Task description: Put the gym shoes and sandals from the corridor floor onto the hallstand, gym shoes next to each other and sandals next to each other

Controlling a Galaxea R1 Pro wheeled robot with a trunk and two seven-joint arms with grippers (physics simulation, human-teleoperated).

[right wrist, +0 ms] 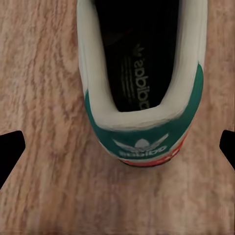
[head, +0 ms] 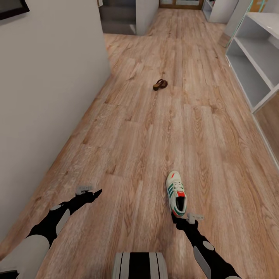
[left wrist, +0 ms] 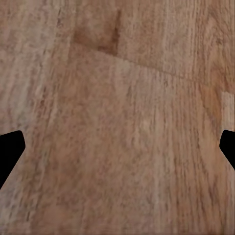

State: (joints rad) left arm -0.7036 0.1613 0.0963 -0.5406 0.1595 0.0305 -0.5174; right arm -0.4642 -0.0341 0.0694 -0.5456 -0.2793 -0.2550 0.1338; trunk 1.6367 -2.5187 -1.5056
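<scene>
One white gym shoe [head: 176, 192] with green stripes lies on the corridor floor [head: 155, 135], toe pointing away from me. My right gripper [head: 176, 218] is just behind its heel. In the right wrist view the green and red heel of the gym shoe [right wrist: 142, 142] sits between the open fingertips [right wrist: 11, 152], which stand apart from it on both sides. One brown sandal [head: 159, 84] lies farther down the corridor. My left gripper [head: 96, 192] hovers open over bare floor [left wrist: 117, 127], holding nothing. The hallstand [head: 254, 64] stands along the right wall.
A white wall [head: 46, 97] runs close along my left. Another white unit [head: 223, 9] stands at the far end on the right, beside a doorway. Wide floor lies between the shoe and the sandal.
</scene>
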